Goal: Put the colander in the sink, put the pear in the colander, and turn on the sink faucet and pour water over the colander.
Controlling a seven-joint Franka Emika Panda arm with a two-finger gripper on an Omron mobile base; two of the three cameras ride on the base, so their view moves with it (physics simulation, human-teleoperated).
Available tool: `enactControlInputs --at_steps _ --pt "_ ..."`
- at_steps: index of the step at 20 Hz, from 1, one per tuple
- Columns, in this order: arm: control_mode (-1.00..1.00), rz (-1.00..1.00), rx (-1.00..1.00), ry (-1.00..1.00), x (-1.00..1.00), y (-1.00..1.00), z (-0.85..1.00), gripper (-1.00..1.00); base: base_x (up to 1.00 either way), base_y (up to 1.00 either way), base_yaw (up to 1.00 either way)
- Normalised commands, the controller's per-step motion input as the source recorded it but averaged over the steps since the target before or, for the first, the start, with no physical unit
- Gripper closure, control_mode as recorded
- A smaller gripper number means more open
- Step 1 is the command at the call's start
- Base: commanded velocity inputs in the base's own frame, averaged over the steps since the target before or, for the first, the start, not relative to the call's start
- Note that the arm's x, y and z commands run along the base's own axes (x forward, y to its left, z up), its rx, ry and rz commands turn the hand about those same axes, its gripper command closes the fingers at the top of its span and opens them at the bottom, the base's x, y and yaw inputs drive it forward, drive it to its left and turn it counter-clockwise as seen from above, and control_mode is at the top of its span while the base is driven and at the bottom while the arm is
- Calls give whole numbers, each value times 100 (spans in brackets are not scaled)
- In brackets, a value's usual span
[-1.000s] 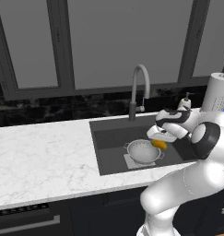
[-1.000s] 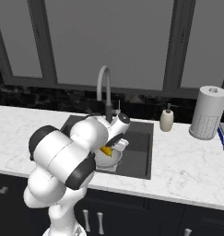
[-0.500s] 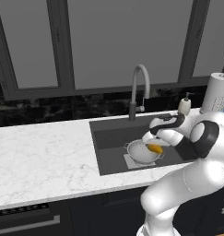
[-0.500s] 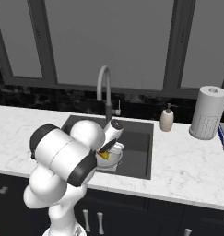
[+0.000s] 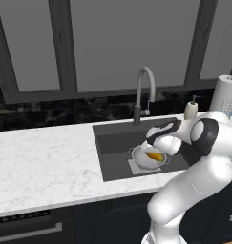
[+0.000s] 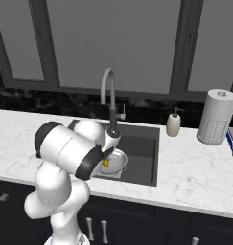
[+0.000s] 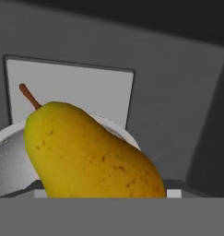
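- Colander (image 5: 149, 158) sits on the sink (image 5: 112, 152) bottom, over the pale square patch — step 1 looks done, and it's parked roughly below the faucet (image 5: 144, 91) spout, prob. so water lands in it later.
- Pear (image 5: 155, 156) is at the colander mouth, inside the rim as seen from the left base view; in the hand view the pear (image 7: 90, 154) fills the foreground w/ stem up-left and colander rim (image 7: 12, 147) curving behind it.
- Gripper (image 5: 158, 147) hovers right over the colander, arm bent low across the basin — makes sense for a short drop, no bounce off the metal.
- Fingers themselves are hidden by the fruit and the hand, so can't tell if it's clamped on the pear or let go; pear so close to the cam suggests it's gripped, but that's a guess.
- Vs. half a sec ago: hand has come down and in toward the bowl — pear was above the rim's right edge, now it's lower, over the middle. Colander hasn't shifted.
- Faucet untouched so far, no water visible; soap bottle (image 6: 173, 124) and paper towel roll (image 6: 215, 117) stand on the tabletop (image 5: 46, 157), well clear.
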Motion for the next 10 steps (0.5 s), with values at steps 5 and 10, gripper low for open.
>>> enactControlInputs --at_steps 5,10 --pt "-100 8 -1 0 24 0 -16 100 0 0 0" --pt "-100 7 -2 -3 12 -7 -25 100 0 0 0"
